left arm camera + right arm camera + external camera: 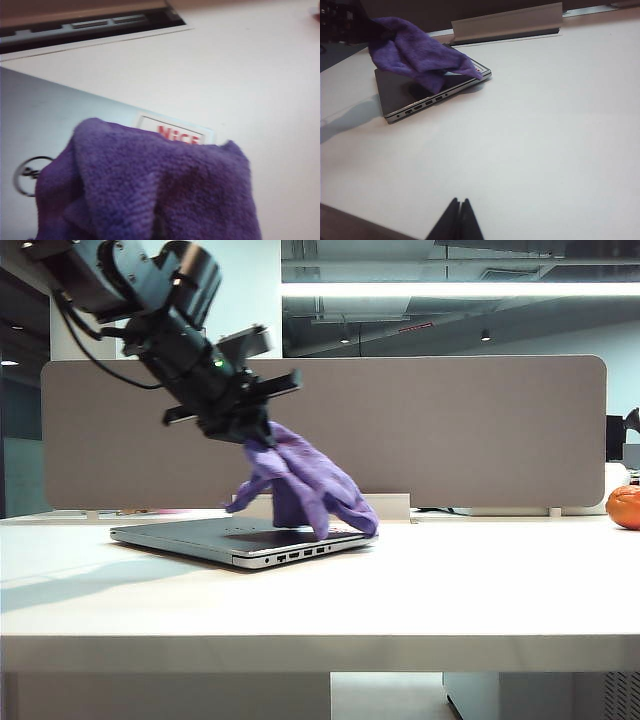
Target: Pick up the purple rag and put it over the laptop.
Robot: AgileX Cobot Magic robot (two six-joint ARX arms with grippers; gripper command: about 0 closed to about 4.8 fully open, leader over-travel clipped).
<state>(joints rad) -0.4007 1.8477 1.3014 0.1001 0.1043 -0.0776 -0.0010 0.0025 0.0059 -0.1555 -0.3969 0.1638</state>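
Note:
The purple rag (305, 482) hangs from my left gripper (250, 435), which is shut on its top corner above the laptop. Its lower folds trail down and rest on the right part of the closed silver laptop (190, 536), which lies flat on the white table. The lower middle of the left wrist view is filled by the rag (150, 185), which hides the jaws; under it shows the laptop lid (45, 120) with a round logo and a red-lettered sticker (177, 134). My right gripper (459, 202) is shut and empty, low near the table's front edge, far from the laptop (400, 97) and rag (415, 52).
A grey partition (450, 430) runs along the back of the table. An orange fruit (624, 506) sits at the far right. A cable tray flap (507, 22) stands behind the laptop. The white tabletop (450, 580) stretches in front and to the right.

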